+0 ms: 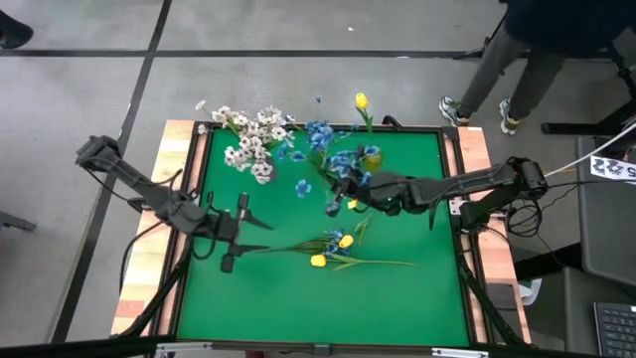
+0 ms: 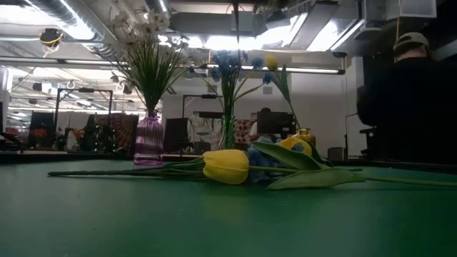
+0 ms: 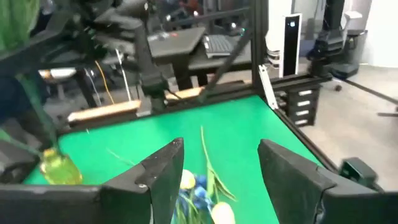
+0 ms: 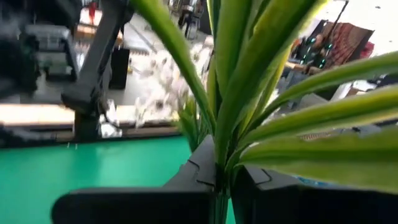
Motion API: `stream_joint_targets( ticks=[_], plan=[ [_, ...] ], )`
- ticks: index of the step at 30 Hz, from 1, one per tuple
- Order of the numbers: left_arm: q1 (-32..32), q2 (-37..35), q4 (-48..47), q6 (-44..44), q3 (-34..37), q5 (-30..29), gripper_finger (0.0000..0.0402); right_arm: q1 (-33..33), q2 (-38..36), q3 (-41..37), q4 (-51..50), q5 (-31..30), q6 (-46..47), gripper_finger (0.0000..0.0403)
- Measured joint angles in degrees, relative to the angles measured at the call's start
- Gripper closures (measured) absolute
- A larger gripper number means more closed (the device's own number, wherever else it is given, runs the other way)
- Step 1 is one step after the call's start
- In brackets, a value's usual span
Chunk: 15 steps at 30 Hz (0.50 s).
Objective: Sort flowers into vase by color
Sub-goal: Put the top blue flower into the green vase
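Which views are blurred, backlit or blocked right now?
Low view: bright ceiling lights behind, vases dim, the near yellow tulip sharp. Right wrist view: green leaves in the shut right claw fill the frame, background soft. Left wrist view: slightly blurred. High view: evenly lit.

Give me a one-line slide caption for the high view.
Right gripper carries a blue flower near the vases; open left gripper hovers beside loose yellow and blue flowers on the green table.

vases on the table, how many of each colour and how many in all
purple vase: 1
green vase: 1
yellow vase: 1
total: 3
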<state>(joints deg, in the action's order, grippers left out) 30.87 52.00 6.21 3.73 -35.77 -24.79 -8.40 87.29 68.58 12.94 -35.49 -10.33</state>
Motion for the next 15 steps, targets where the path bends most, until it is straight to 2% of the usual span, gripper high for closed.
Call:
stream_joint_targets(
  ticks=[6, 12, 15],
  plan=[
    [2.1, -4.1, -6.6, -3.7, 0.0, 0.0, 0.0197, -3.1, 1.0, -1.3, 2.3, -0.4, 0.9, 0.0388],
    [4.5, -6.5, -7.2, -2.9, 0.0, 0.0, 0.0197, -4.5, 1.6, -14.1, 21.5, 0.3, 3.8, 0.0388],
    [5.1, -7.4, -7.1, -2.3, 0.0, 0.1, 0.0197, -3.8, 1.8, -20.1, 29.1, -2.2, 6.9, 0.0388]
  ],
)
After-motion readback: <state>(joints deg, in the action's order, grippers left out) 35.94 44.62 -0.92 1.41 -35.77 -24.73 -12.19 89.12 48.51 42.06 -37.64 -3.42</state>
